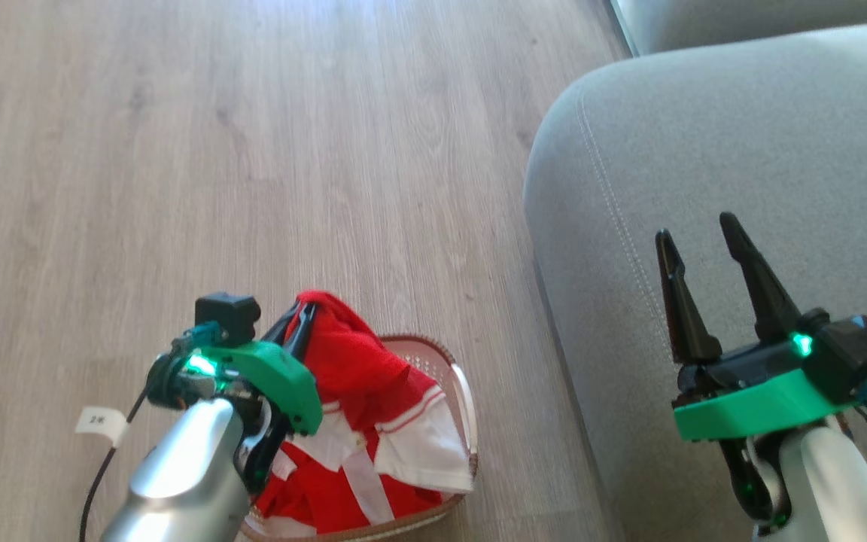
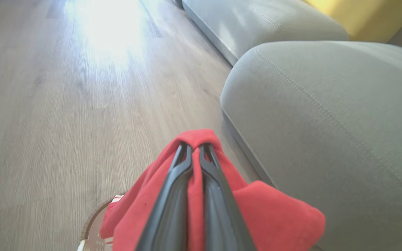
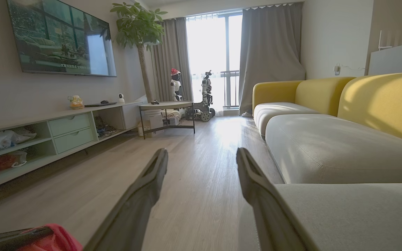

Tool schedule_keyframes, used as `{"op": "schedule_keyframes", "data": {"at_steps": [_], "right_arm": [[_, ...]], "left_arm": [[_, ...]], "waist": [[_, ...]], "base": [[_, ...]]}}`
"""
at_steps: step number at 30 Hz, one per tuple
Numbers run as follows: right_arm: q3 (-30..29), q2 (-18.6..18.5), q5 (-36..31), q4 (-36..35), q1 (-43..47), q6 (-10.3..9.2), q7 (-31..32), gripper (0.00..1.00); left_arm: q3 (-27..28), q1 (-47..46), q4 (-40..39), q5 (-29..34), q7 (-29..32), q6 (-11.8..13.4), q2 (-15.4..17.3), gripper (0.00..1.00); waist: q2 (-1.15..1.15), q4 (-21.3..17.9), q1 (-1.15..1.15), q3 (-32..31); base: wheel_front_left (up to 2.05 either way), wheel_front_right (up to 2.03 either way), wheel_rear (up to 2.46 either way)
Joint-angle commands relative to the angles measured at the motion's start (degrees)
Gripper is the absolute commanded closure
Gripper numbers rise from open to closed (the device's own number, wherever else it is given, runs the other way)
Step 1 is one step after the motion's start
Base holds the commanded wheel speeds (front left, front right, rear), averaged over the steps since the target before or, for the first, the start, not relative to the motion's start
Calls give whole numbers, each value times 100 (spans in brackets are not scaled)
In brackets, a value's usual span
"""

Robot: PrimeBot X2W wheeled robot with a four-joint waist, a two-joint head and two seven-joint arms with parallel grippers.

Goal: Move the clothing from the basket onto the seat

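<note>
Pinching a fold of the clothing (image 1: 358, 391), L gripper (image 2: 195, 148) has its fingers drawn narrow, w/ red cloth clamped between them and draped over the tips. The rest of the garment hangs down into the basket (image 1: 466, 391), which sits on the wood floor (image 1: 253, 150) just beside the seat (image 1: 742, 150). White sleeve/trim parts lie toward the basket's seat-side rim. The raised part of the cloth is above the basket, not yet over the seat.

R gripper (image 1: 695, 228): fingers spread wide, nothing between them, hovers above the seat's front corner.

Handling (judgement):
- Light, soft, no stiffness; it sags and trails from whatever pt is held.
- Not fragile. Knit looks grippy, so slip risk is low if the pinch takes a thick fold.
- Present hold seems near an edge fold, so most of the bulk hangs low.
- Poss. a 2nd piece underneath; can't tell if it is tangled w/ the held one.
- A trailing hem could snag the perforated wall or braided rim and drag the basket, which looks light.
- Better hold: bunched mid-body, several layers.
- Needs enough height to clear the rim and the seat edge before going across.
</note>
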Motion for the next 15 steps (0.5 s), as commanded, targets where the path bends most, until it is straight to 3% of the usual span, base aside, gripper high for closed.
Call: {"op": "schedule_keyframes", "data": {"at_steps": [1, 6, 15], "right_arm": [[119, -68, 50, -165, -26, -1, -37, 0], [170, -71, 59, -172, 71, -1, -37, 0], [369, -105, 96, -163, 166, -1, -37, 0]], "left_arm": [[259, -167, -412, -46, -91, 92, 218, 100], [344, -100, -1245, -52, -14, 312, 381, 100], [562, -148, -3721, -22, 747, 805, 953, 100]], "waist": [[0, 52, 1, -133], [0, 102, 1, -235], [0, 150, 1, -321]], "base": [[0, 0, 0], [0, 0, 0], [0, 0, 0]]}}
